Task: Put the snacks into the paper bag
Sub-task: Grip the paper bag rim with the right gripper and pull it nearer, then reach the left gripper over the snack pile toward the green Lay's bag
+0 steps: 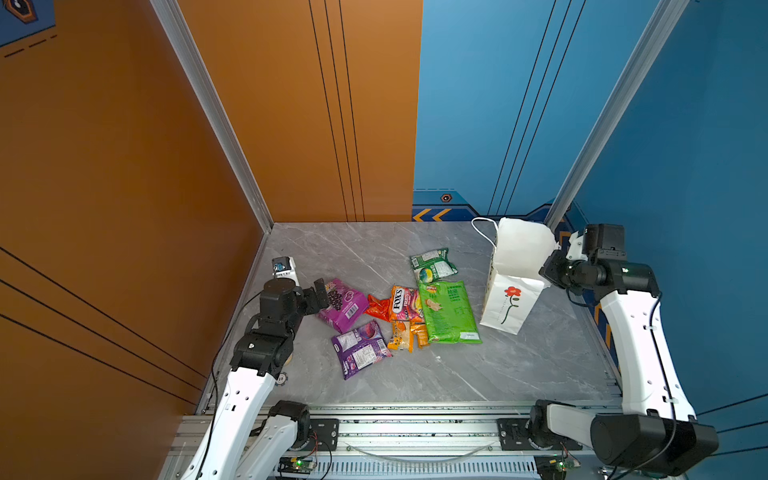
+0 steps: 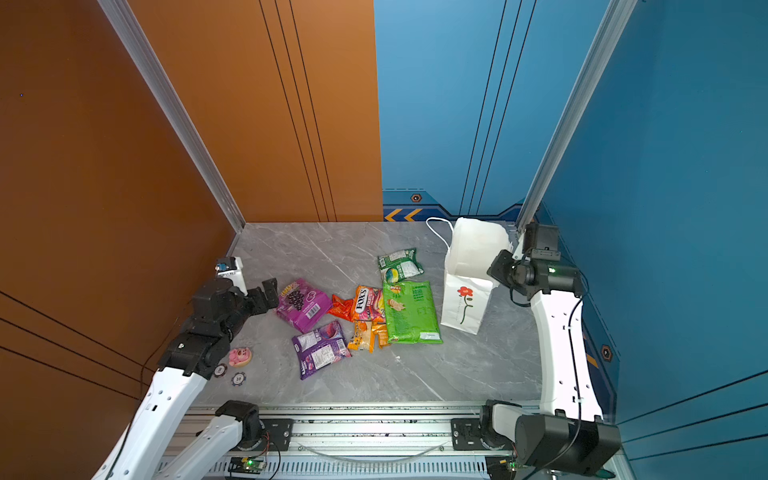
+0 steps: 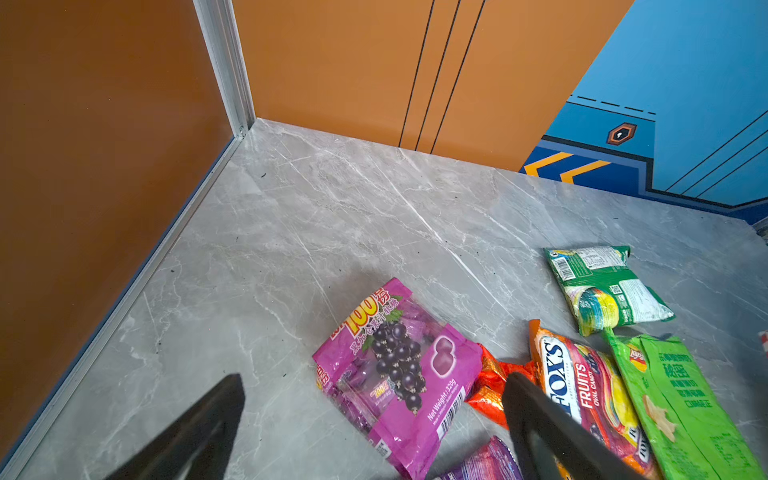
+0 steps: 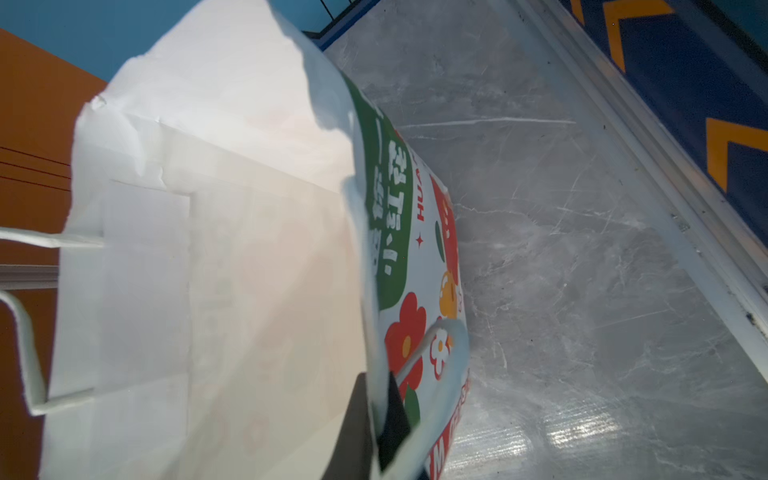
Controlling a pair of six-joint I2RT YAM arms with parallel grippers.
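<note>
A grey marble table (image 1: pixel 353 249) is bearing scattered snacks (image 1: pixel 446 311) at mid-frame. The right gripper (image 4: pixel 380 415) is pinching the rim of the paper bag (image 1: pixel 513 303), centre right. The left gripper (image 3: pixel 372 382) is hovering wide open beside a purple packet (image 1: pixel 343 305).

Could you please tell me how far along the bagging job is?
Done: the paper bag stands open, with no packet visible inside. In hand: the right hand pinches its rim; the left hand is open by the purple grape packet. Left: all the snacks lie on the table.
</note>
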